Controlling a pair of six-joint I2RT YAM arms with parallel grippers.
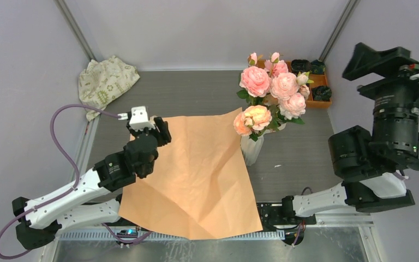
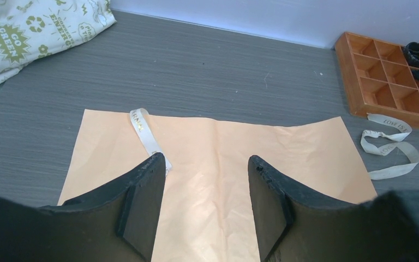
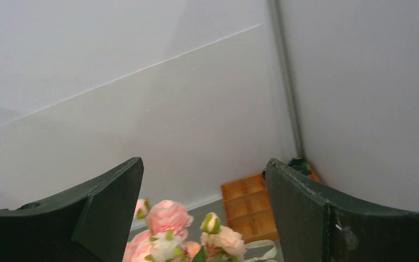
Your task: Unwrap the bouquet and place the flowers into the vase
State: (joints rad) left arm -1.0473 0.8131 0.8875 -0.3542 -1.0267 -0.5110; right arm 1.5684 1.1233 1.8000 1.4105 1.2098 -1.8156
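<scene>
Plain pale grey walls [image 1: 207, 27] with metal corner posts [image 1: 75, 28]; dark grey wood-grain tabletop [image 1: 196, 93]; soft even light

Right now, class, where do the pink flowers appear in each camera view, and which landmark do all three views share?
Top external: the flowers stand in the vase, right of centre.
Left wrist: not in it.
Right wrist: the flowers show at the bottom edge, left of centre.
Shared landmark: the orange tray, visible in all three views.

Overhead – wrists close (tray [image 2: 368, 65] shared).
</scene>
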